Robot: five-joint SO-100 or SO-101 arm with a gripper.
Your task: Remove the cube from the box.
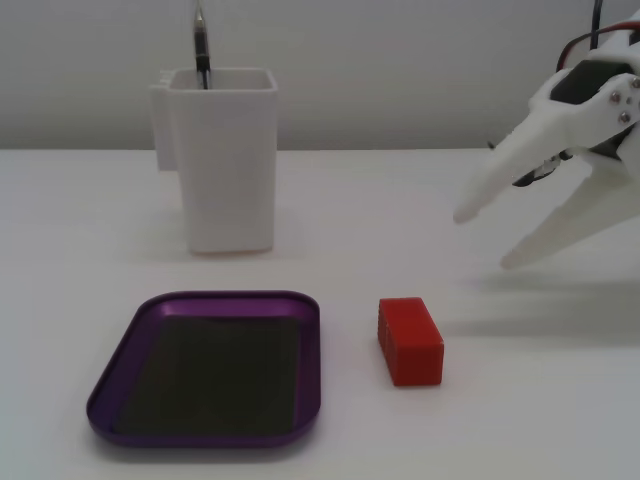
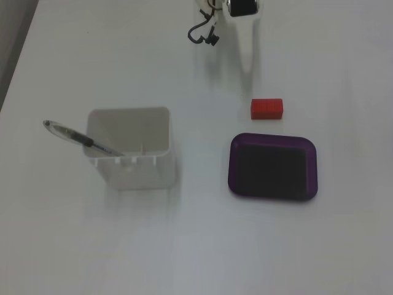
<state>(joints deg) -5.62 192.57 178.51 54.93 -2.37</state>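
Note:
The red cube (image 1: 410, 340) lies on the white table just right of the purple tray (image 1: 311, 372), outside its rim. The tray's dark floor holds nothing. From above, the cube (image 2: 266, 108) sits just beyond the far edge of the tray (image 2: 233, 167). My white gripper (image 1: 484, 240) hangs open and empty above the table at the right, up and to the right of the cube, with its fingers pointing down-left. From above the gripper (image 2: 247, 61) reaches in from the top edge, just short of the cube.
A tall white square container (image 1: 225, 160) with a pen (image 1: 201, 45) in it stands behind the tray. From above the container (image 2: 132, 163) and pen (image 2: 80, 139) are left of the tray. A black cable (image 2: 202, 34) lies near the arm's base.

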